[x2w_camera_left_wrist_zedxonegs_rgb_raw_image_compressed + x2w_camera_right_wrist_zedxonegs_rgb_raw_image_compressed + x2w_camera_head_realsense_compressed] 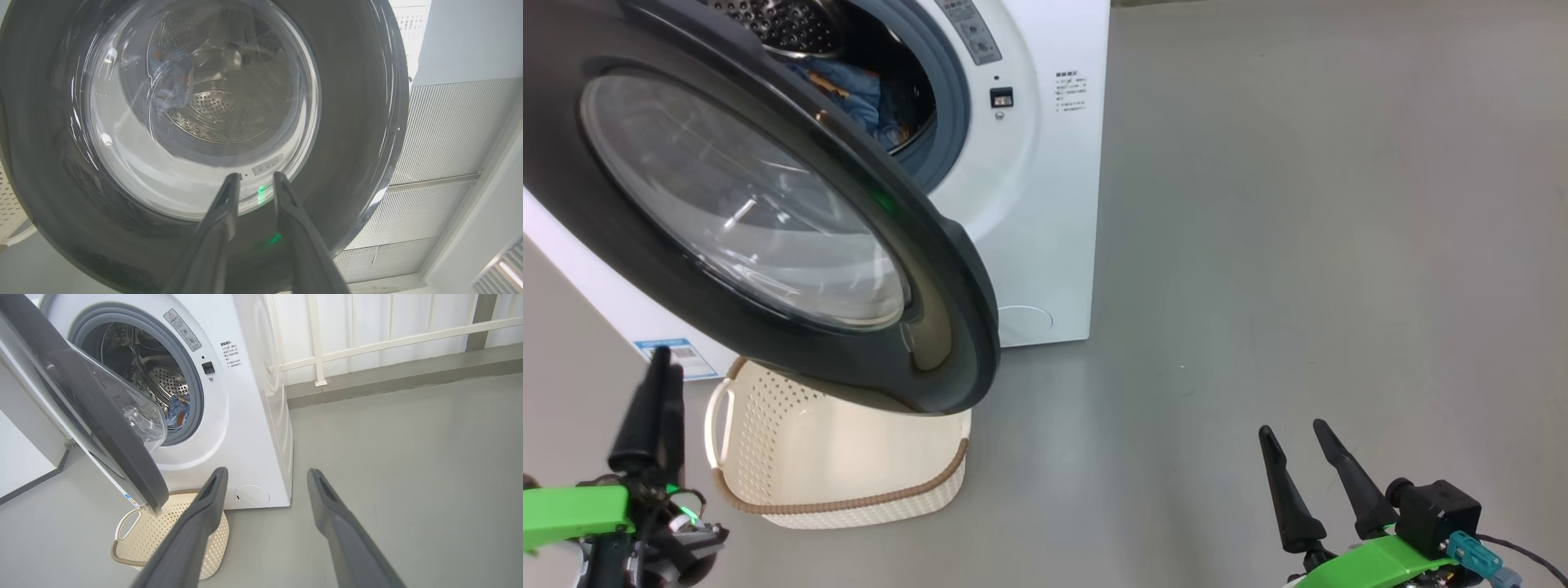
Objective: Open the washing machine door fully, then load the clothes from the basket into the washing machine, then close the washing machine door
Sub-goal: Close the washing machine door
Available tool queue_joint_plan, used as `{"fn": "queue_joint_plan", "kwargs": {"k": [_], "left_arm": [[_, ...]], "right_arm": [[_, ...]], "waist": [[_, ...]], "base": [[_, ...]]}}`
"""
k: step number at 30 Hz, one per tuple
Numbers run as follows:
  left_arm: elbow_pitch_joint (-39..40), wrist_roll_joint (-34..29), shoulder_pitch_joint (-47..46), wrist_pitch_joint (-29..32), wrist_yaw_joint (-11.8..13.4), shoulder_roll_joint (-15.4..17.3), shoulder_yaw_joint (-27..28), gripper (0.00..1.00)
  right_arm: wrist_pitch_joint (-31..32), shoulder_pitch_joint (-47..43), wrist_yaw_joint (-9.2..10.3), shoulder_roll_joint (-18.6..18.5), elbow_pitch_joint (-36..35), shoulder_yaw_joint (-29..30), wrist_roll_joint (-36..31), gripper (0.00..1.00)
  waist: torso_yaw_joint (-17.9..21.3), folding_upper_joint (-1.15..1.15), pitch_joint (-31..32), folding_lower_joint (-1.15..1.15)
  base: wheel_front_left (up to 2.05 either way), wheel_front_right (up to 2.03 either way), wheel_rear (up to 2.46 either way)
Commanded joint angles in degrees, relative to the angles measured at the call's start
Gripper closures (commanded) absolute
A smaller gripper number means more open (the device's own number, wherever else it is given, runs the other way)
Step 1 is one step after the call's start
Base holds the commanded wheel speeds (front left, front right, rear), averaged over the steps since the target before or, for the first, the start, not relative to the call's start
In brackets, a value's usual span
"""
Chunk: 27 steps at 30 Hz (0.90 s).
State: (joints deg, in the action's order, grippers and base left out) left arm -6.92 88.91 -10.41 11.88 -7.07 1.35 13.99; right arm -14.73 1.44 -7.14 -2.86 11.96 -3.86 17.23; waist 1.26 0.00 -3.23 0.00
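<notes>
At the closing step, with the clothes (854,94) inside the washing machine (1029,212), upper left. Calls for pushing the half-open washing machine door (743,204) shut with the slightly parted, empty left end effector (255,175).

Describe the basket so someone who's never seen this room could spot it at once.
Find the big white washing machine. Its round black door hangs open, and the basket sits on the floor right under it. It is the cream perforated tub with a brown woven-look rim and white handle.
</notes>
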Motion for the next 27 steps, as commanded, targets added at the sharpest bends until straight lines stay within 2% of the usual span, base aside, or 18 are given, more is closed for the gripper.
{"fn": "queue_joint_plan", "kwargs": {"k": [1,9,10,15,17,23,27], "left_arm": [[2.4,-2.19,-0.19,-1.31,-0.42,2.03,1.44,0.0],[6.66,-16.68,2.61,-13.75,-0.42,7.25,-3.45,0.0],[6.66,-16.68,2.61,-13.75,-0.42,7.25,-3.45,0.0],[7.8,-27.5,4.49,-24.71,-0.42,12.68,-9.54,0.0],[7.12,-32.26,5.32,-26.19,-0.42,14.65,-11.2,0.0],[6.84,-43.98,6.5,-26.85,-0.42,14.2,-10.51,0.0],[7.09,-52.77,7.88,-26.86,-0.42,14.22,-12.39,0.0]], "right_arm": [[-0.27,0.5,-0.35,-0.01,-1.46,-1.21,-0.26,0.0],[-0.27,0.53,-0.35,-0.01,-1.91,-1.25,-0.36,0.0],[-0.27,0.53,-0.35,-0.01,-1.91,-1.25,-0.36,0.0],[-0.27,0.69,-0.35,-0.01,-2.62,-1.27,-0.26,0.0],[-0.27,0.75,-0.35,-0.01,-2.88,-1.38,-0.27,0.0],[-0.27,0.61,-0.35,-0.01,-3.37,-1.47,-0.48,0.0],[-0.27,0.41,-0.35,-0.01,-3.39,-1.55,-0.68,0.0]], "waist": [[-0.23,0.0,0.16,0.0],[-0.33,0.0,0.61,0.0],[-0.33,0.0,0.61,0.0],[-0.09,0.0,0.8,0.0],[-0.03,0.0,0.89,0.0],[-0.11,0.0,0.93,0.0],[-0.08,0.0,0.85,0.0]], "base": [[0.0,0.0,0.0],[0.0,0.0,0.0],[0.0,0.0,0.0],[0.0,0.0,0.0],[0.0,0.0,0.0],[0.0,0.0,0.0],[0.0,0.0,0.0]]}}
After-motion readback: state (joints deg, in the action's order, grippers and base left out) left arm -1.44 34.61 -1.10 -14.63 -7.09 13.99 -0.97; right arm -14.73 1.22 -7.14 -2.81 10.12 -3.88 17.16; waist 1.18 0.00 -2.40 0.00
